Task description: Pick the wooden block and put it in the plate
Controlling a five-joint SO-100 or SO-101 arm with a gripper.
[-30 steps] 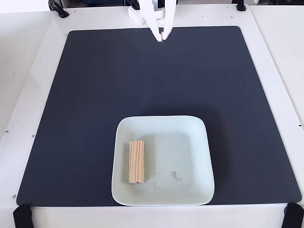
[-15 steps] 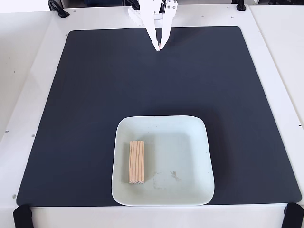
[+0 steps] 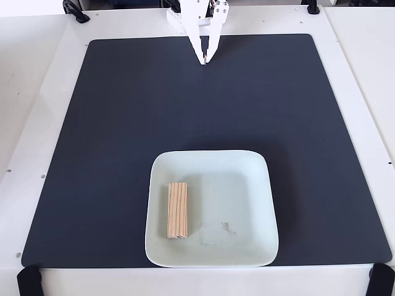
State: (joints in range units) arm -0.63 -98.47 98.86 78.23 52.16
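The wooden block (image 3: 178, 209), a light-tan bar with grain lines, lies lengthwise inside the plate (image 3: 259, 185), on its left half. The pale mint-white square plate sits near the front edge of the black mat. My white gripper (image 3: 205, 60) hangs at the far end of the mat, well away from the plate, its fingertips together and holding nothing.
A black mat (image 3: 123, 123) covers most of the white table (image 3: 31, 92). Black clamps (image 3: 28, 280) sit at the front corners, and a dark cable (image 3: 75, 11) lies at the back left. The plate's inner surface carries a faint mark (image 3: 225, 228).
The gripper came slightly forward over the mat's far edge, then settled, tips staying together. The block and plate have not moved.
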